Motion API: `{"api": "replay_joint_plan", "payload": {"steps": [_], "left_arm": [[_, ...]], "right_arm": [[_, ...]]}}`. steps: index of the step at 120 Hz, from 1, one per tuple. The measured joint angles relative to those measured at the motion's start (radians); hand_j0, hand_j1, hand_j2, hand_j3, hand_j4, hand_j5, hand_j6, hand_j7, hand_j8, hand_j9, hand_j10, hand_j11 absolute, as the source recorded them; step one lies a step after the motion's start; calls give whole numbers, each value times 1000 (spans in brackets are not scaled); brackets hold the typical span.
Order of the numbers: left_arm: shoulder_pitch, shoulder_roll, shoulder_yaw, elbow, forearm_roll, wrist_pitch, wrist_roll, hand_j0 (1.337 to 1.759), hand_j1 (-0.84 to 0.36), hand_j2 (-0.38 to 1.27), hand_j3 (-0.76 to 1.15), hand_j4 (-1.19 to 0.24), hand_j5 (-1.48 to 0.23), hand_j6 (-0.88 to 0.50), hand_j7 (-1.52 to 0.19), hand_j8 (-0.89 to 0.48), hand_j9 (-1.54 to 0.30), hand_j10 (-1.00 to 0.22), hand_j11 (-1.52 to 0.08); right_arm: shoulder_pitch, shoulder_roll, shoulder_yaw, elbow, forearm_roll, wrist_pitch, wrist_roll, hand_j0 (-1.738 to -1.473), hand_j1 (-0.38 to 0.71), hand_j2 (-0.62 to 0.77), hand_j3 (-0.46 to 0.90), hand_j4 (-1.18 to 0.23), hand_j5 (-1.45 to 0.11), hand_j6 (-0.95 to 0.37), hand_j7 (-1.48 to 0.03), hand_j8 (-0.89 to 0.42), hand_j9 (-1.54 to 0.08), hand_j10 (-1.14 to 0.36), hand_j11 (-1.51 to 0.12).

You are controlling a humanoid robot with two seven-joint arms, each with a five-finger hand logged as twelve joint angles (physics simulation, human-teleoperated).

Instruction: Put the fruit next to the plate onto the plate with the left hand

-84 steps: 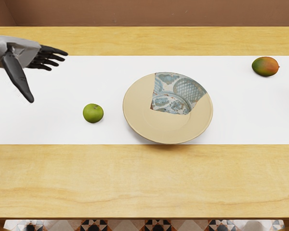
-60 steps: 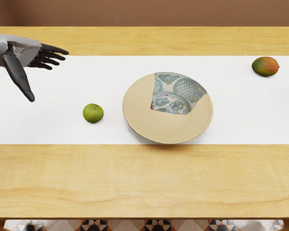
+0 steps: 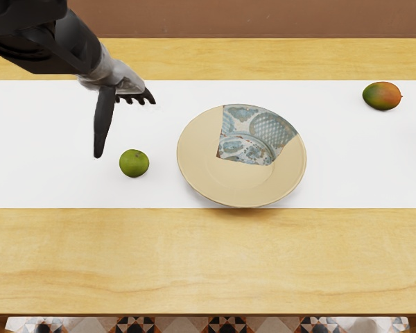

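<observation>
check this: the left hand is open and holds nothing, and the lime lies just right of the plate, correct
Not quite. The head view shows the lime lying just left of the plate, not right of it. The rest holds: the left hand is open and holds nothing.

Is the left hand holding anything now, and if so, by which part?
Nothing is held. The left hand is open; the small round green fruit lies apart from it, beside the round beige plate.
</observation>
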Motion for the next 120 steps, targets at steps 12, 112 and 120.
{"api": "replay_joint_plan", "payload": {"steps": [12, 112, 120], "left_arm": [[-9, -53, 36, -56, -156, 138, 88, 1658, 343, 1, 0, -5, -7, -6, -7, -5, -7, -5, -7], [311, -55, -177, -175, -277, 783, 202, 1658, 214, 23, 0, -113, -147, -113, -147, -113, -147, -113, -147], [327, -55, -180, -172, -305, 863, 202, 1658, 182, 28, 0, -140, -181, -140, -181, -140, -181, -139, -181]], "right_arm": [[0, 0, 0, 0, 0, 0, 0, -1658, -331, -3, 0, -15, -20, -15, -20, -15, -20, -15, -20], [0, 0, 0, 0, 0, 0, 0, -1658, -331, -3, 0, -15, -20, -15, -20, -15, -20, -15, -20], [0, 0, 0, 0, 0, 0, 0, -1658, -331, -3, 0, -15, -20, -15, -20, -15, -20, -15, -20]]}}
